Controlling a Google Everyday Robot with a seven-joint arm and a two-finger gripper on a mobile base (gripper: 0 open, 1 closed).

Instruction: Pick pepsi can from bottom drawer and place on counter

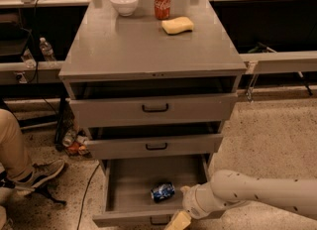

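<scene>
The pepsi can [162, 192] lies on its side in the open bottom drawer [124, 192], right of the middle. The drawer is pulled out far, with its black handle at the picture's lower edge. My gripper [179, 220] hangs at the drawer's front right, just below and right of the can, not touching it. Only its pale yellow tip shows at the bottom edge. My white arm [257, 194] reaches in from the right. The counter [148, 45] is the grey top of the cabinet.
On the counter's far edge stand a white bowl [124, 2], a red Coca-Cola can [162, 2] and a yellow sponge [177, 25]. The two upper drawers [154, 107] are slightly open. A person's leg and shoe [25, 167] are at the left.
</scene>
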